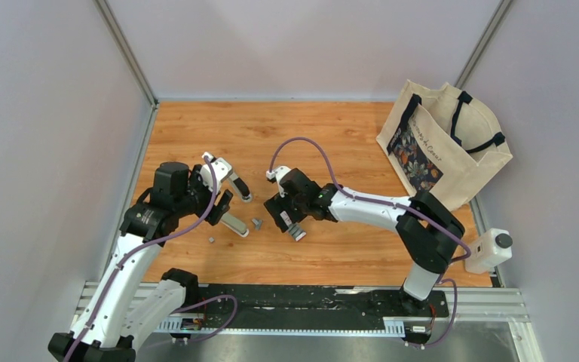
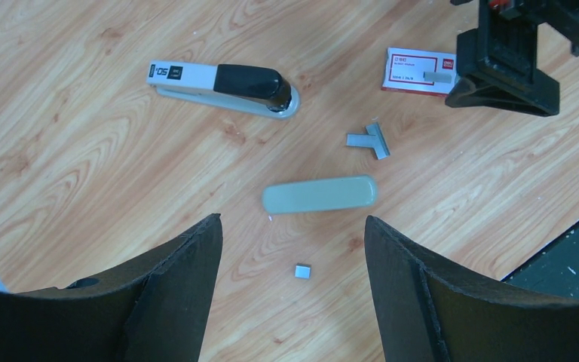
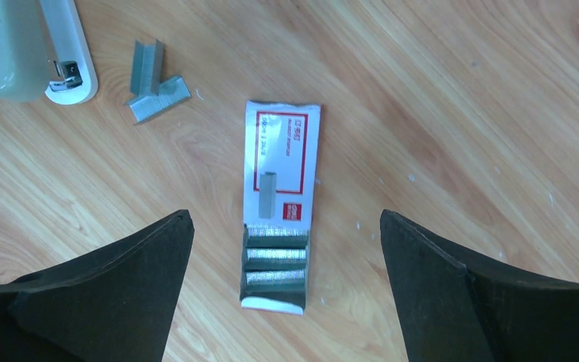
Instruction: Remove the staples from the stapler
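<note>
Left end effector (image 2: 292, 222) and right end effector (image 3: 285, 219) are hanging released. Thin grey metal staples (image 2: 369, 140) are lying crossed on the wooden bench (image 2: 83, 188) at my left wrist's one o'clock; I'm judging them light, brittle, best pinched across long sides.

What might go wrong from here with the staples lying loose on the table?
1. The crossed staple strips lie flat on the table; the right gripper may skid over them or snap them apart.
2. One strip rests on the open staple box; a nudge might tip it off.
3. The tiny bit is easy to miss.
</note>
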